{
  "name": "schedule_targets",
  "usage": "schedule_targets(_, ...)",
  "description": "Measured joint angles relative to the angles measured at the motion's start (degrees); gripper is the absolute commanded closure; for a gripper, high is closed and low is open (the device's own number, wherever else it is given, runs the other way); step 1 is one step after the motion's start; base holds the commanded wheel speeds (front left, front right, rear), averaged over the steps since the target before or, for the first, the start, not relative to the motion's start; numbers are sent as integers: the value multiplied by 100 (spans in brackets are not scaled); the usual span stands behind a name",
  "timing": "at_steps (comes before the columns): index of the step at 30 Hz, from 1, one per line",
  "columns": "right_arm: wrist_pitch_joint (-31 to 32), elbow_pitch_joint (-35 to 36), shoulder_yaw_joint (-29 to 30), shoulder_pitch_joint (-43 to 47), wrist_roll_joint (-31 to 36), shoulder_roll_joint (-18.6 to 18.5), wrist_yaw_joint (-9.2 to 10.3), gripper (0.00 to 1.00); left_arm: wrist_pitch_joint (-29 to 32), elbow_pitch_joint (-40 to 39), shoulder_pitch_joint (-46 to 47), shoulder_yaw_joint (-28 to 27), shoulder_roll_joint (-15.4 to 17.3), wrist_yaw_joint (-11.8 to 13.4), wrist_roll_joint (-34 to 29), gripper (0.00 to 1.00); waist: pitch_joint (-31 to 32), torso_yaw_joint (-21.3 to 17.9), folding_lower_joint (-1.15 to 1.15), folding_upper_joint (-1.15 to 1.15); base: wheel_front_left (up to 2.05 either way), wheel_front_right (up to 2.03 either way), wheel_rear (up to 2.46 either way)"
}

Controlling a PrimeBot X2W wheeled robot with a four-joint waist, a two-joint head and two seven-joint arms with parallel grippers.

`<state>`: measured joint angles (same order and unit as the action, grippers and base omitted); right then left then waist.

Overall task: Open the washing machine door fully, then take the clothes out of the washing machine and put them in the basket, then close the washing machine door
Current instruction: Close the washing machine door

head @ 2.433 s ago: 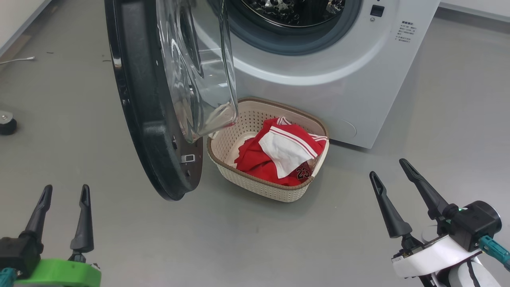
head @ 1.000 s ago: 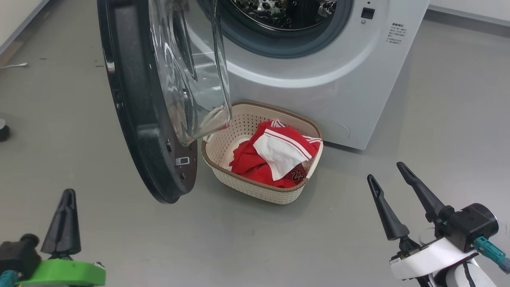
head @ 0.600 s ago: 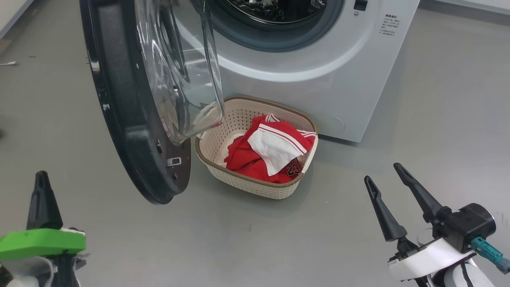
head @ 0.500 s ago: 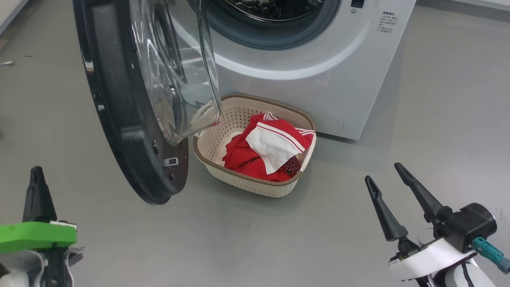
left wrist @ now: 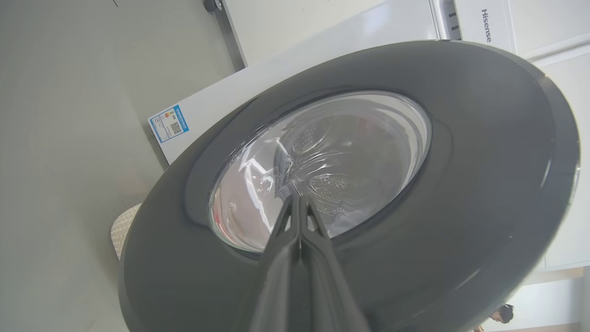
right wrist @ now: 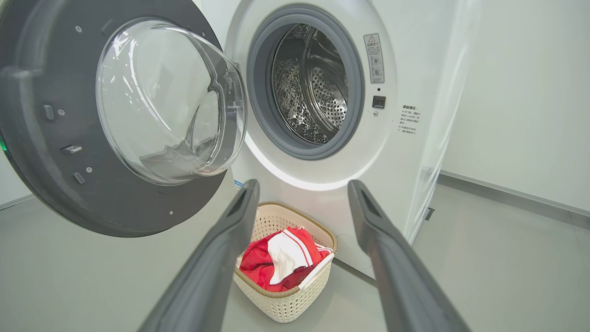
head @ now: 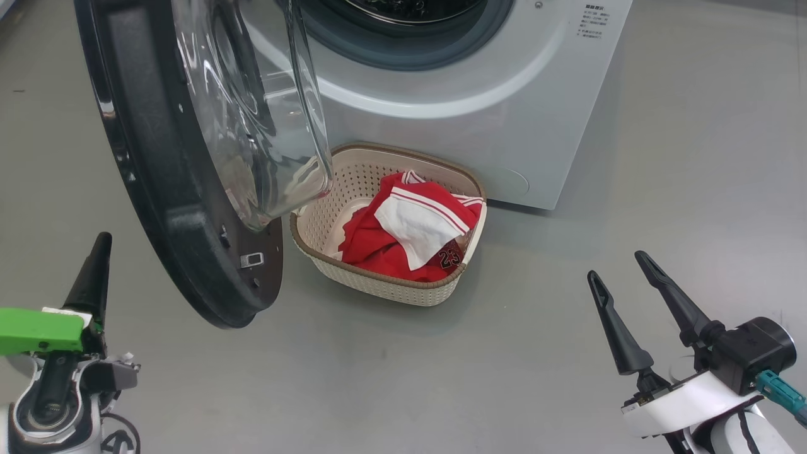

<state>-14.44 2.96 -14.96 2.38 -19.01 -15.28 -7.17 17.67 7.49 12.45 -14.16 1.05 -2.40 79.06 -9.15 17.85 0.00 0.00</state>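
Down at the lower left of the head view, the left gripper (head: pixel 99 244) has its jaws pressed flat together now, holding nothing (a couple of seconds back they stood apart, pointing straight up). The wrist has rolled over since then too. In the left wrist view the shut fingers point right at the outer face of the washing machine door (head: pixel 157 189), around the lower edge of its glass bowl, and I can't tell if they touch it. Over on the right, the right gripper (head: pixel 616 265) hasn't done anything: jaws wide, empty, hovering above the floor (head: pixel 441 378), well apart from everything.

Moving outward, the door hangs swung out toward the robot's left, and in the head view its bowl overlaps the left corner of the basket (head: pixel 378 287). The basket sits on the floor just in front of the washing machine (head: pixel 504 126). The clothes (head: pixel 403 233) are both in it, the white-panelled piece on top of the red 23 jersey. The drum (right wrist: pixel 313 92) looks empty from the right wrist view. Everything has slid left in the head view, but that's the camera turning, not the stuff moving.

My read is that the unloading is done and only the door is left. The closed-up left jaws look set to shove it shut from outside.
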Motion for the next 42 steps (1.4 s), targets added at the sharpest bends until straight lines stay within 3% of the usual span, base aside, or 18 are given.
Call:
schedule_targets(8, 0, -5, 1, -5, 0, 0, 0, 0, 708, -79, 16, -42, 3, 388, 1199, 100, 17, -68, 0, 0, 0, 0, 0)
schedule_targets(14, 0, -23, 1, -16, 0, -1, 0, 0, 979, -185, 16, 7, 4, 565, 1593, 100, 41, -128, 0, 0, 0, 0, 0)
schedule_targets(31, 0, -79, -108, -194, -3, -14, 0, 0, 1259, -682, -269, 648, 45, 595, 1956, 100, 20, -613, 0, 0, 0, 0, 0)
schedule_targets(42, 0, -113, -127, -319, -60, 4, 0, 0, 1018, -776, -331, 1050, 57, 565, 2106, 100, -68, -1112, 0, 0, 0, 0, 0)
